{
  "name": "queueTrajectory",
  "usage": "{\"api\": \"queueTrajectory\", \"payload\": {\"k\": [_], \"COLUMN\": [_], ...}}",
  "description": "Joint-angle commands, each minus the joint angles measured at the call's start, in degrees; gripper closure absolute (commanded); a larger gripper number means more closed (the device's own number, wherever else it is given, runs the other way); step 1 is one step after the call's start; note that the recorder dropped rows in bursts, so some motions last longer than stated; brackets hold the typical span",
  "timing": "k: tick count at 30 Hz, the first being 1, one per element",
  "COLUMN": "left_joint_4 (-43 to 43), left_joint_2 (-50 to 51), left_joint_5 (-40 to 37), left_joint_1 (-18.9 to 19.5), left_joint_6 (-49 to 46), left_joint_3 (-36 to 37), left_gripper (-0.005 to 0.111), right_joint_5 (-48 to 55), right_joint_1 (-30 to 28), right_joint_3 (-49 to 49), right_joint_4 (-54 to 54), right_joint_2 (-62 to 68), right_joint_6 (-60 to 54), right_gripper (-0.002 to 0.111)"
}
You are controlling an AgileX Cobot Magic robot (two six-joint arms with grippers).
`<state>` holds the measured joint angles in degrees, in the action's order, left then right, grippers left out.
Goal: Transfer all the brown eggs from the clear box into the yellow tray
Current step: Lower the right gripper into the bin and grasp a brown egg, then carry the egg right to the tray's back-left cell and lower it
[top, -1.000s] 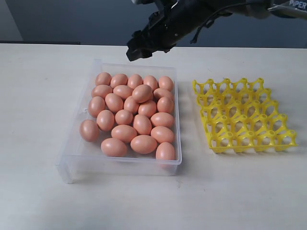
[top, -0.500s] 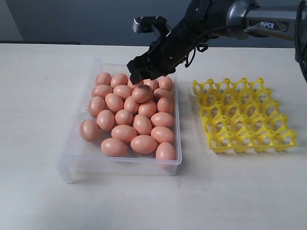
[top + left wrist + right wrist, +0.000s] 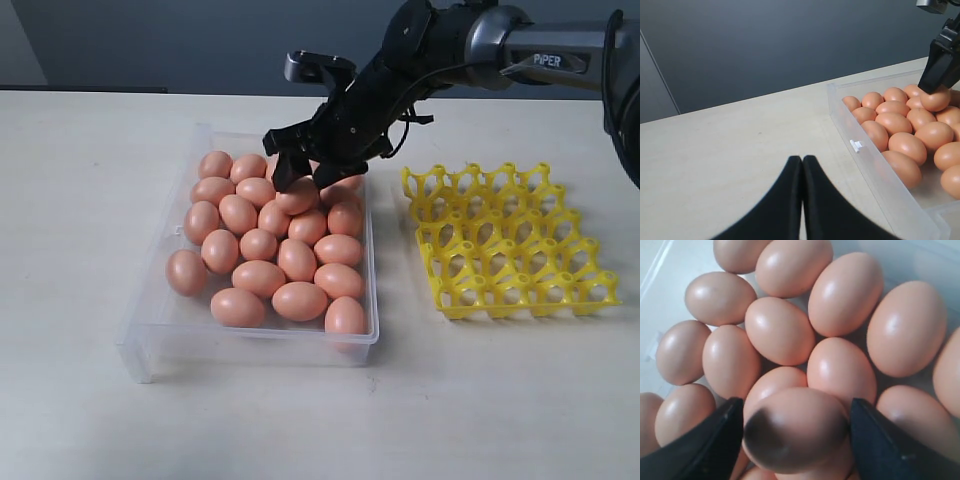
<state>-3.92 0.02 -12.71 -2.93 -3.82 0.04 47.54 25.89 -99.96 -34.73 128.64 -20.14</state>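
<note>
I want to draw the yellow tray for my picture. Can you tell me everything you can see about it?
The yellow tray is bright yellow and looks like plastic. It is a rectangular grid of open cups with little raised pegs between them. Every cup I can see is empty. It lies flat on the pale table, to the right of the clear box in the exterior view, with a gap between them. Only the table touches it.
</note>
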Motion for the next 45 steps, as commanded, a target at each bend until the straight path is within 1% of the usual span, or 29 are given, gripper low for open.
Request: {"api": "queueTrajectory", "payload": {"k": [1, 5, 9, 25, 27, 31, 38, 40, 41, 45], "left_joint_4": [0.02, 0.02, 0.02, 0.01, 0.01, 0.01, 0.01, 0.01, 0.01, 0.01], "left_joint_2": [-0.02, -0.02, -0.02, -0.02, -0.02, -0.02, -0.02, -0.02, -0.02, -0.02], "left_joint_5": [0.85, 0.85, 0.85, 0.74, 0.74, 0.74, 0.74, 0.74, 0.74, 0.74], "left_joint_1": [-0.03, -0.03, -0.03, -0.03, -0.03, -0.03, -0.03, -0.03, -0.03, -0.03], "left_joint_6": [0.17, 0.17, 0.17, 0.17, 0.17, 0.17, 0.17, 0.17, 0.17, 0.17], "left_joint_3": [-0.04, -0.04, -0.04, -0.04, -0.04, -0.04, -0.04, -0.04, -0.04, -0.04], "left_gripper": [0.106, 0.106, 0.106, 0.106, 0.106, 0.106, 0.106, 0.106, 0.106, 0.106], "right_joint_5": [1.76, 2.36, 1.13, -1.59, -1.24, 0.67, 2.58, 3.11, 3.34, 3.33], "right_joint_1": [-0.11, -0.11, -0.11, 1.72, 1.72, 1.72, 1.72, 1.72, 1.72, 1.72], "right_joint_3": [-0.4, -0.4, -0.4, -0.4, -0.4, -0.4, -0.4, -0.4, -0.4, -0.4], "right_joint_4": [1.11, 1.11, 1.11, 0.57, 0.57, 1.14, 1.39, 1.91, 1.91, 1.91], "right_joint_2": [-0.07, -0.07, -0.07, 0.93, 0.93, 0.93, 0.93, 0.93, 0.93, 0.81], "right_joint_6": [0.79, 0.94, 6.91, 9.88, 9.88, 9.88, 9.88, 9.88, 9.88, 9.88], "right_gripper": [0.049, 0.049, 0.049, 0.049, 0.053, 0.065, 0.064, 0.068, 0.075, 0.099]}}
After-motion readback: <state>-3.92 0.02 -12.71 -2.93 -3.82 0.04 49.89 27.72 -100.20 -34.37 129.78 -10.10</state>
